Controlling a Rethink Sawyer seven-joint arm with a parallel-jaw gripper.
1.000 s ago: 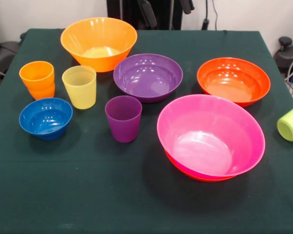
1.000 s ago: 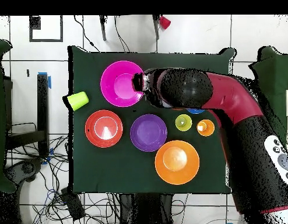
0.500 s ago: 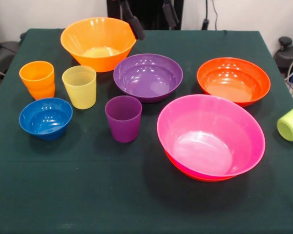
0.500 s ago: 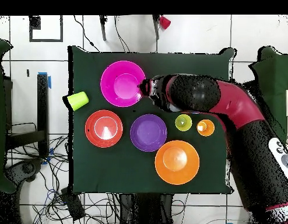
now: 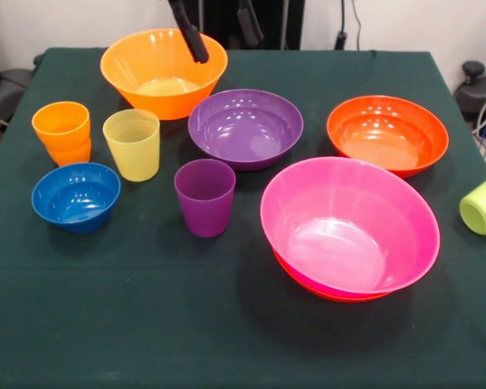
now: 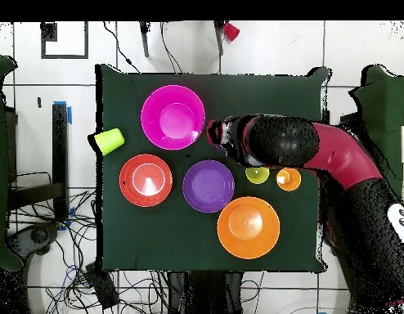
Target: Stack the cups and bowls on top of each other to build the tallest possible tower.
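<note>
Claw (image 5: 219, 31) hangs spread apart, empty, above desk's middle. Small translucent purple plastic cup (image 5: 204, 197) stands mid-desk: descend centred, fingers straddling its rim.

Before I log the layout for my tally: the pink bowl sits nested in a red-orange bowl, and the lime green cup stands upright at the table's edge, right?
One detail is wrong. The pink bowl does sit nested in a red-orange bowl, but the lime green cup lies on its side at the table's edge, not upright. The front view shows this.
</note>
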